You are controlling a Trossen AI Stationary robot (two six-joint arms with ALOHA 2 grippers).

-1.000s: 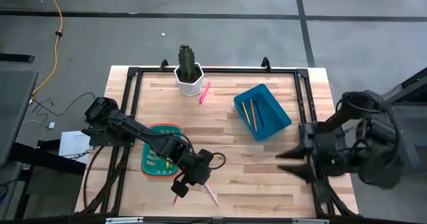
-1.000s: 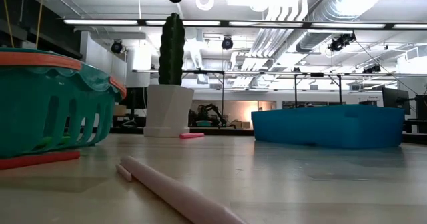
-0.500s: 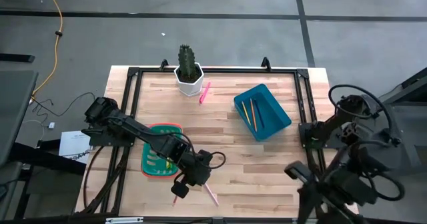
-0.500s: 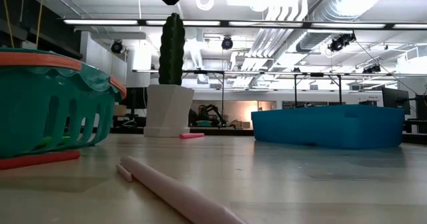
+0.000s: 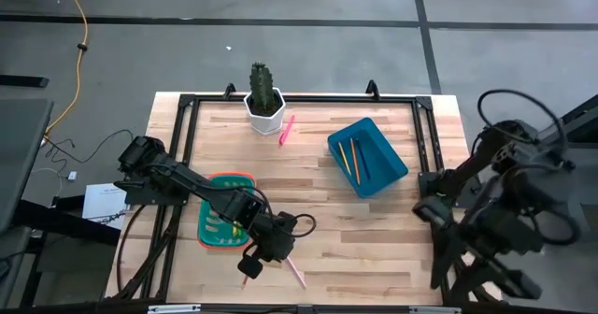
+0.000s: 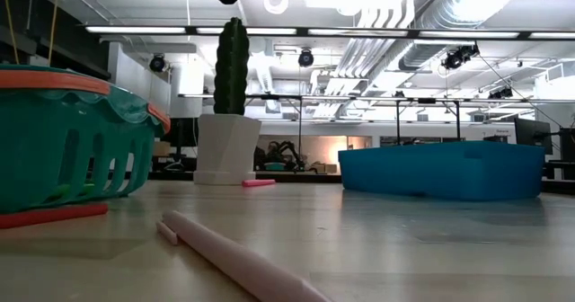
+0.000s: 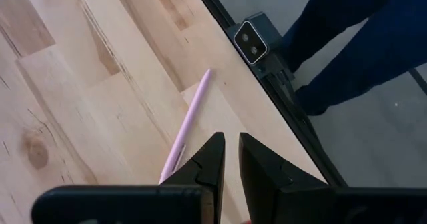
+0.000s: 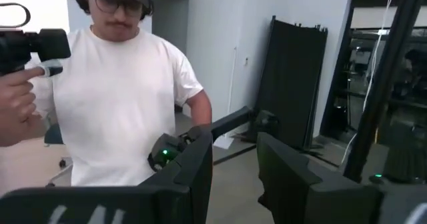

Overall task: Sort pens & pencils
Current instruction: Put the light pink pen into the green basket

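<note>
Wooden table (image 5: 374,230), wrist-only person (image 8: 127,97), pink pencil (image 7: 187,127)

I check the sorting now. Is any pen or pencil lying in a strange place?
Yes. A hot-pink pen lies loose on the table beside the cactus pot, far from the green basket. A pale pink stick lies near the front edge, under the left gripper.

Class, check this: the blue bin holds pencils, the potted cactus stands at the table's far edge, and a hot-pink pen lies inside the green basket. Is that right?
Not quite. The hot-pink pen lies on the bare table beside the potted cactus, not inside the green basket; the high view shows it. The blue bin does hold pencils, and the cactus does stand at the far edge.
</note>
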